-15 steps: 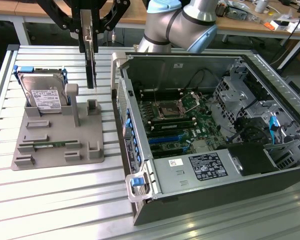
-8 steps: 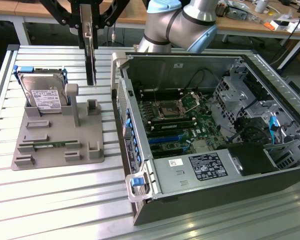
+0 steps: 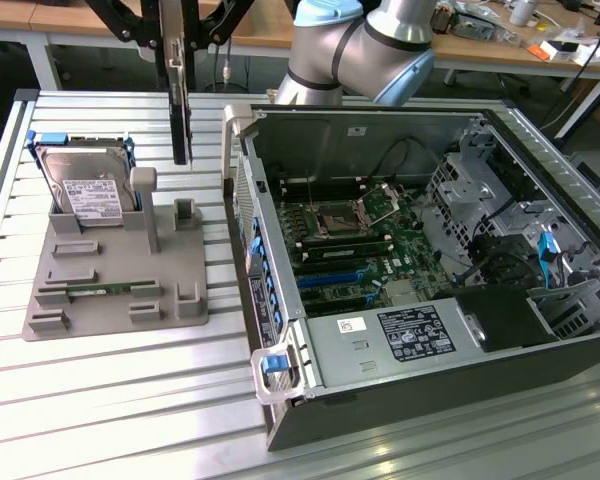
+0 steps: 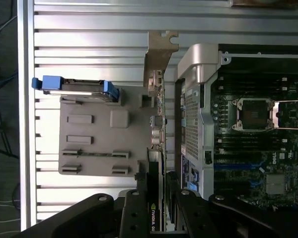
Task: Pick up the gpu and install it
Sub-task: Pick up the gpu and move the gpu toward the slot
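One gpu (image 3: 181, 110), a slim black card, hangs upright and edge-on from the gripper (image 3: 178, 55), whose jaws pinch its flat faces from both sides; in the wrist view the card's (image 4: 158, 124) pale metal bracket points away from the gripper (image 4: 158, 198). It sits over the far side of one grey parts holder (image 3: 110, 280) lying on the slatted aluminium table (image 3: 100, 400) toward the exterior view's left edge. One hard drive (image 3: 85, 190) with blue rails leans upright in the holder's far corner, and one thin green memory stick (image 3: 100, 290) lies in a near slot. One open computer case (image 3: 400, 330) lies just beside the holder, its motherboard (image 3: 360, 240) and bare CPU socket (image 3: 342, 218) exposed.
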Robot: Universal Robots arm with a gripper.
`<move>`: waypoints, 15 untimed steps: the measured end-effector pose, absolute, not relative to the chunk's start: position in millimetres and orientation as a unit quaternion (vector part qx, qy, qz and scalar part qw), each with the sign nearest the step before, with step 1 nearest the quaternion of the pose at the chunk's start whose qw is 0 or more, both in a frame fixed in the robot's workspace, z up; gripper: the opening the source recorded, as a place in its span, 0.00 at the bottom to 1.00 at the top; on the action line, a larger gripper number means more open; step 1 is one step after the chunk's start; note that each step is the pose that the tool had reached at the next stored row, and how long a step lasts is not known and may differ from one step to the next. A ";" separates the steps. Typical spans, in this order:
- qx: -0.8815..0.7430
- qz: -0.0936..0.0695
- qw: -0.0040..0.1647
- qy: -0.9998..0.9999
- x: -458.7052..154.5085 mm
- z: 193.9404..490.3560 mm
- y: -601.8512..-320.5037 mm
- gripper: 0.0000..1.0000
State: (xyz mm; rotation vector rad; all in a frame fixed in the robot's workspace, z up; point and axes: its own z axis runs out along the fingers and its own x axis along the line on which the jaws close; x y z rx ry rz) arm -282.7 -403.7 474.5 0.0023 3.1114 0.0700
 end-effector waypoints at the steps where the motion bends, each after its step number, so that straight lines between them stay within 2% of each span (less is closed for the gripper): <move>1: 0.001 0.023 0.015 1.000 -282.7 476.2 -403.7 0.27; 15: 0.001 0.023 0.015 1.000 -272.1 476.7 -403.7 0.27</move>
